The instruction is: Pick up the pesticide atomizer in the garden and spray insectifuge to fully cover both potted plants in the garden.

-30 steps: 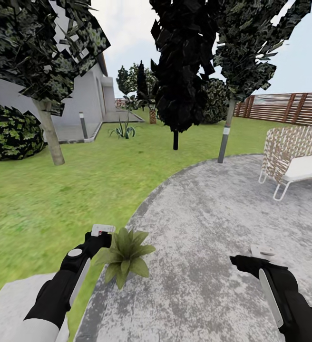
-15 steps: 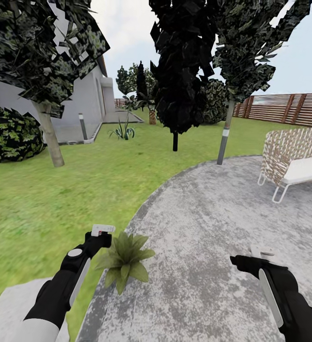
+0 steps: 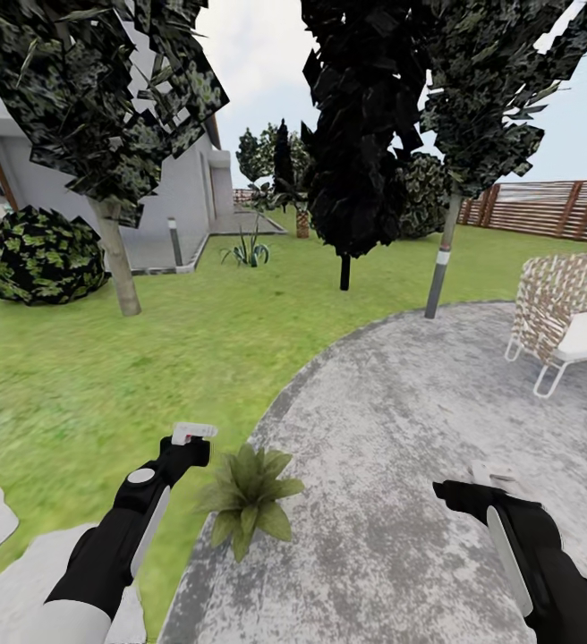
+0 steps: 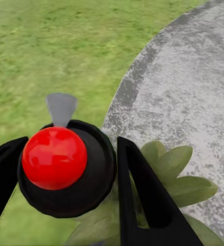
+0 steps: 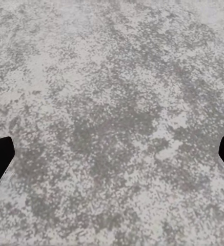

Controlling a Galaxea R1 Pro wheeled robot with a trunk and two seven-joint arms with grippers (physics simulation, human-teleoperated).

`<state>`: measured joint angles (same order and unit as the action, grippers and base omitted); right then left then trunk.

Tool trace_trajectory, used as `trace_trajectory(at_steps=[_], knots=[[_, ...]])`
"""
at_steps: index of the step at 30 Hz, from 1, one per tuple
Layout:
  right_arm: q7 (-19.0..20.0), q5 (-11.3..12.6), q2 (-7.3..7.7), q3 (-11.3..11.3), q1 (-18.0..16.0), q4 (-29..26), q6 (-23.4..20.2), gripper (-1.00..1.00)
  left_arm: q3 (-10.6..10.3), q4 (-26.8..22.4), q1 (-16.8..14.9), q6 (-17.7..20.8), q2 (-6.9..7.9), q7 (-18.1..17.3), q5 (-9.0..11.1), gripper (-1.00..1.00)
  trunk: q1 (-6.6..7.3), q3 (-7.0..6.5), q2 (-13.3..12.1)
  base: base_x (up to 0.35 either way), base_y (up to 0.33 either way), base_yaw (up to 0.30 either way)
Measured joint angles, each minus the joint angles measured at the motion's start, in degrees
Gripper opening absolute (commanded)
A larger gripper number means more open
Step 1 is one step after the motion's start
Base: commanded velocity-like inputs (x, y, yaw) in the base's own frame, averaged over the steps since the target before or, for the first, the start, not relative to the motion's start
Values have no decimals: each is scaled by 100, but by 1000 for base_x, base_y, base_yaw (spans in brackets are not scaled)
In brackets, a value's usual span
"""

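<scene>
Black fingers (image 4: 142, 200) grip atomizer (image 4: 65, 169) beside plant (image 3: 250, 497).

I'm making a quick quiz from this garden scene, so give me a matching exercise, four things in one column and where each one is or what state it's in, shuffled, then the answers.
Things:
1. pesticide atomizer
2. potted plant
3. right gripper
4. wicker chair

Places or states:
A. at the patio's edge, next to the lawn
B. open, above bare paving
C. on the patio's far right
D. held between the fingers of the left gripper

Pairs: 1-D, 2-A, 3-B, 4-C
</scene>
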<state>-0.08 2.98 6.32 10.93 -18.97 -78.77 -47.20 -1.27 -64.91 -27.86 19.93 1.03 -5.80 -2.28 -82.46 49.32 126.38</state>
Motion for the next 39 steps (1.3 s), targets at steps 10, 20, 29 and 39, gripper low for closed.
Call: trace_trajectory(at_steps=[10, 20, 29, 39], knots=[[0, 0, 0, 1, 1, -1, 0, 100, -1, 3, -3, -1, -1, 0, 0, -100, 220, -217, -401, 0, 0, 169], [0, 3, 1, 1, 1, -2, -1, 100, -1, 4, -3, -1, -1, 0, 1, -100, 439, -398, -802, 0, 0, 6], [0, 3, 1, 1, 1, -2, -1, 100, -1, 3, -2, -1, -1, 0, 4, -100, 637, -560, -1163, 0, 0, 0], [0, 4, 1, 1, 1, -2, -1, 100, -1, 4, -1, -1, -1, 0, 7, -100, 857, -739, -1564, 0, 0, 0]])
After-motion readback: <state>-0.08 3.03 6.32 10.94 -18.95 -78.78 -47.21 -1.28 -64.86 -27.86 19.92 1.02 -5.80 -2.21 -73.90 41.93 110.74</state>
